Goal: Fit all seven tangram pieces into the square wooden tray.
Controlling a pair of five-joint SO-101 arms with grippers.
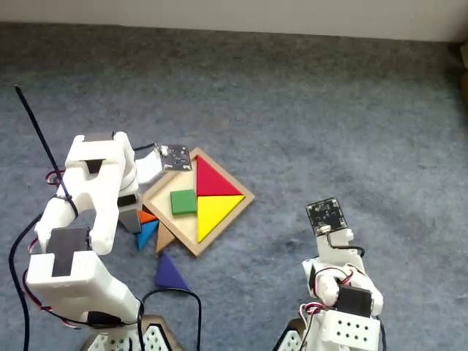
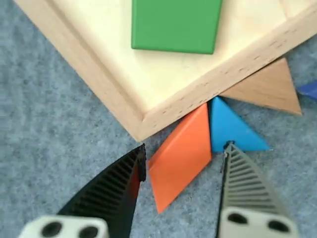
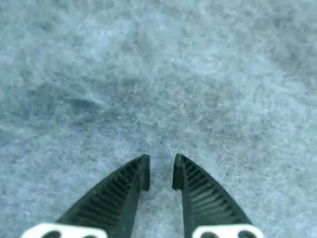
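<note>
The square wooden tray point(image 1: 232, 196) lies turned like a diamond and holds a green square point(image 1: 183, 202), a red triangle point(image 1: 210, 180) and a yellow triangle point(image 1: 212, 213). Off its left corner lie an orange parallelogram point(image 2: 181, 156), a blue triangle point(image 2: 230, 131) and a tan triangle point(image 2: 267, 89). A purple triangle point(image 1: 170, 273) sits nearer the arm bases. My left gripper point(image 2: 184, 148) is open just above the carpet, its fingers on either side of the orange parallelogram. My right gripper point(image 3: 161, 166) hangs over bare carpet, shut to a narrow slit with nothing in it.
The left arm point(image 1: 95, 197) leans over the tray's left side. The right arm point(image 1: 333, 248) stands folded at the near right, well away from the tray. Grey carpet point(image 1: 329, 110) stretches behind and to the right of the tray.
</note>
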